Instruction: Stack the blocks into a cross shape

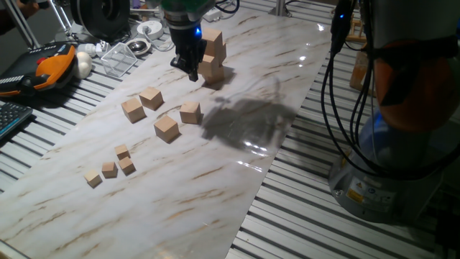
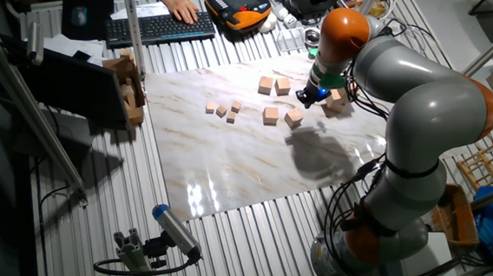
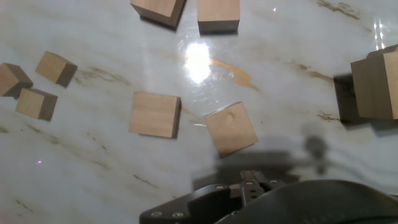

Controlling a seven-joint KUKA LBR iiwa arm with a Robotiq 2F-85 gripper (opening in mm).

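The hand (image 1: 191, 70) is hanging in the upper middle of one fixed view, just left of a small stack of blocks (image 1: 213, 56); it is clenched on nothing. Eight loose blocks (image 1: 167, 128) are lying on the marble surface (image 1: 237, 165) below and left of it. The hand view is showing two blocks (image 3: 231, 129) close up, side by side at mid-frame, while the fingers are showing at the bottom there.
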